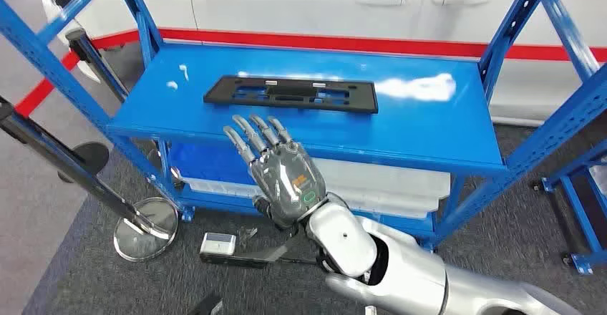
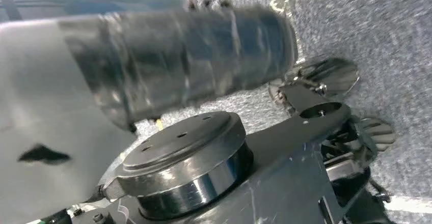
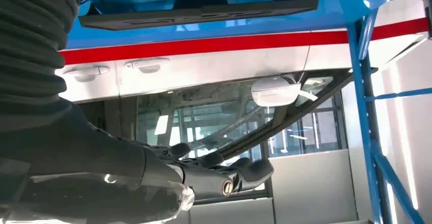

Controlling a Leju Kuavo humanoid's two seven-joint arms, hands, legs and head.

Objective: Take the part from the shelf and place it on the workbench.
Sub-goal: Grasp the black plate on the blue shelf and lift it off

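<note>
The part [image 1: 290, 92] is a long flat black plate with slots. It lies on the top board of the blue shelf [image 1: 429, 139], toward the back middle. My right hand [image 1: 283, 175] is raised in front of the shelf's front edge, just short of the part, with its fingers stretched out, slightly apart and empty. In the right wrist view the part [image 3: 198, 12] lies on the blue board beyond the dark fingers [image 3: 224, 175], which touch nothing. My left hand [image 2: 178, 66] is a dark blur hanging over the grey floor, and how its fingers lie is unclear.
A clear bin [image 1: 386, 186] sits on the lower shelf board. Left of the shelf, a black pole [image 1: 64, 161] leans toward a round metal base [image 1: 145, 238]. A small grey box [image 1: 217, 243] is mounted on my right wrist. A white car stands behind the shelf.
</note>
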